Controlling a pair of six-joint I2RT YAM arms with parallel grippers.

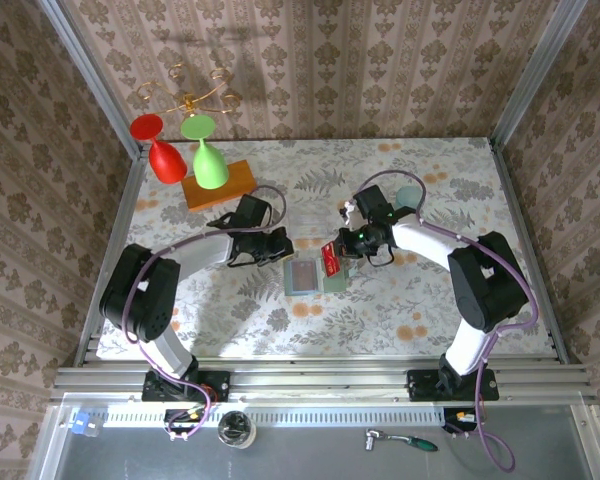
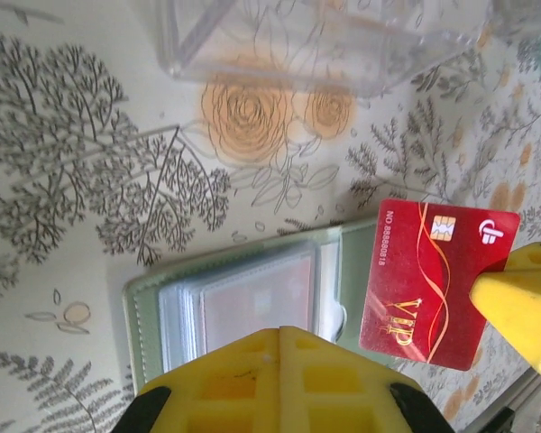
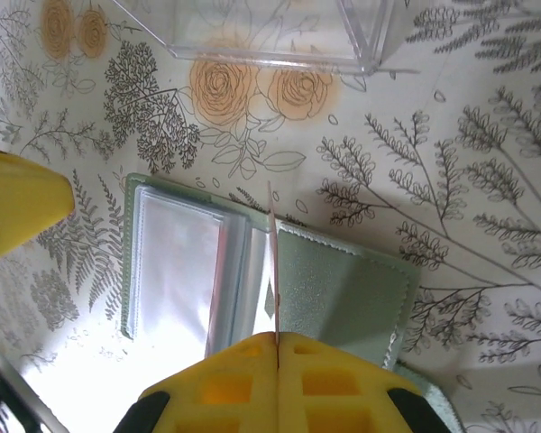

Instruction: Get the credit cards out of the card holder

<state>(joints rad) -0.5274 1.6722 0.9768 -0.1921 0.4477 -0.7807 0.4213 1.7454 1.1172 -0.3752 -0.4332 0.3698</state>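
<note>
A flowered cloth covers the table, with patterned wallpaper on the walls around it. The wallet lies open on the cloth, just in front of both claws' tips. The right claw is clamped on the red card, pinching one side so the card stands on edge over the wallet's plain green flap (from that claw's own camera the card is only a thin line running away from the fingertips). The left claw is squeezed shut with nothing between its fingers. Its tips are over the far edge of the wallet's clear sleeves, and the red card is off to their right. I cannot tell whether they press on the wallet. A clear plastic box sits on the cloth beyond both claws.
</note>
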